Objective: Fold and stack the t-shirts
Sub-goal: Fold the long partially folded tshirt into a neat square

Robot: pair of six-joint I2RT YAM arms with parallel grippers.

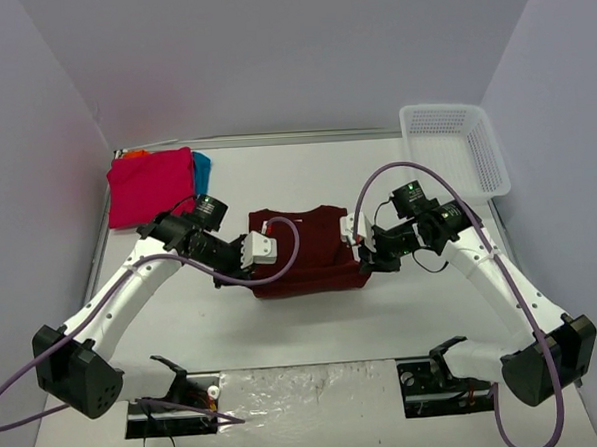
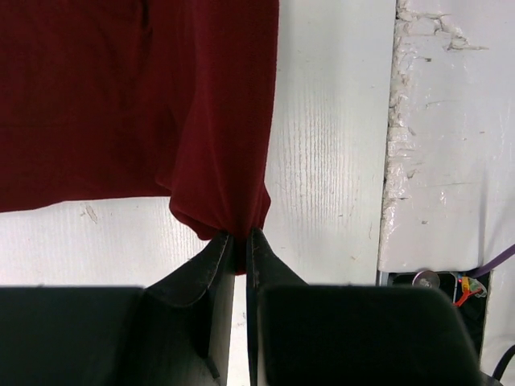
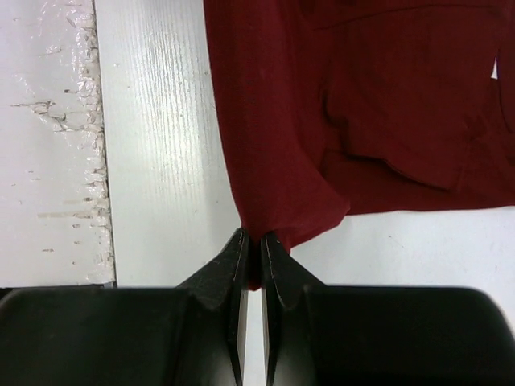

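Maroon shirt, where: the maroon t-shirt (image 1: 305, 258) sits mid worktop (image 1: 314, 328), strung right between the two arms.
Left jaws: pinched shut on a bunched corner at the shirt's left edge. In the left wrist view the cloth narrows to a point right where it goes in.
Right jaws: same deal on the right edge, clamped on a gathered tip of maroon cloth with barely a slit between them.
Long axis: runs left to right across the worktop, from one grip to the other.
Pointing: honestly can't tell which edge is the collar from these views.
Look: dark, plain and soft. It's doubled over in layers, and the right wrist view shows a folded flap with creases. Both gripped ends pull into little drapes.
Other shirts: pink t-shirt (image 1: 151, 186) lies flat at the far left, teal t-shirt (image 1: 203, 168) peeks out beside it, and an orange t-shirt (image 1: 133, 153) shows as a sliver behind.
Basket: white mesh basket (image 1: 455, 150) at far right, well apart from the maroon one.
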